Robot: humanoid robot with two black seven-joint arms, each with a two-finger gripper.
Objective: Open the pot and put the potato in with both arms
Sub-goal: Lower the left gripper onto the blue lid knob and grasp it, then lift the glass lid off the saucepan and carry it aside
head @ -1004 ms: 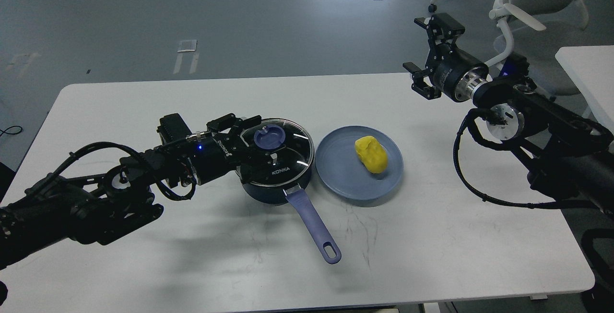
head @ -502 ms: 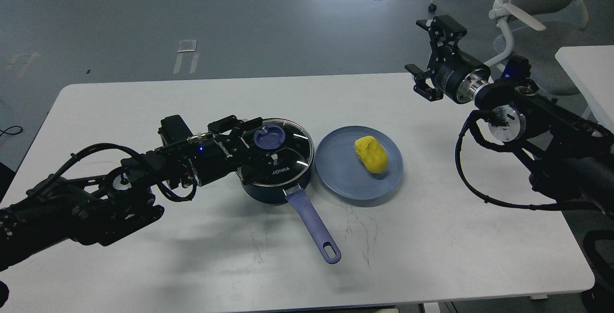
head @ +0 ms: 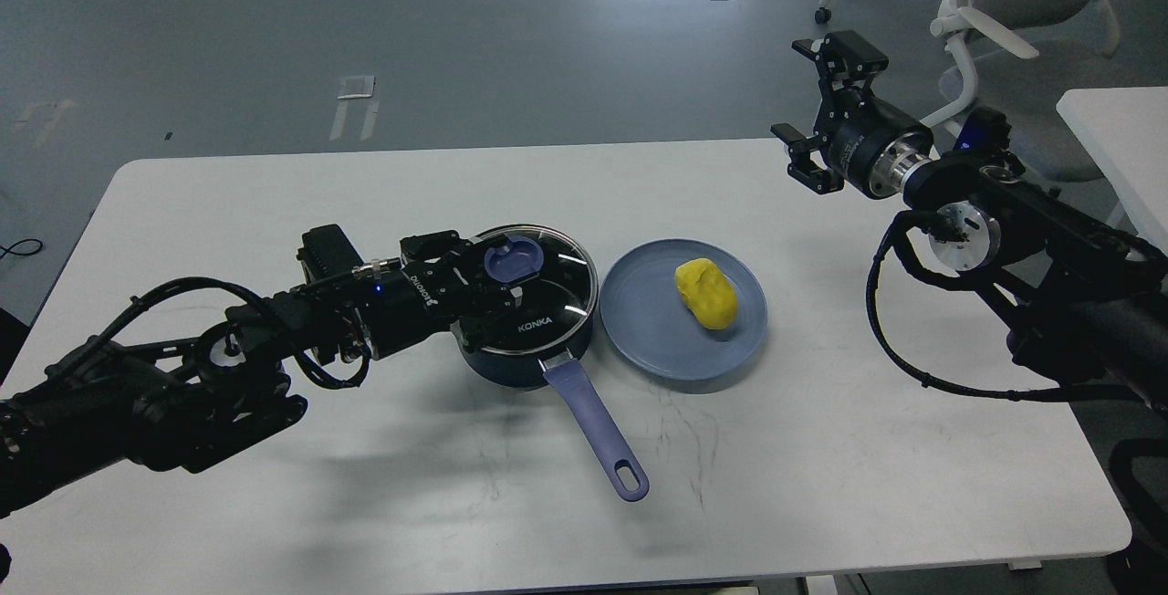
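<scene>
Left jaws (head: 500, 277) closed around lid knob (head: 511, 260); right jaws (head: 817, 111) spread, empty.

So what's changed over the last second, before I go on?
The left gripper has closed in around the blue lid knob; I cannot tell if it grips yet. The right gripper drifted slightly right, open, above the table's far edge. The glass lid, pot, potato and blue plate stayed put.
</scene>
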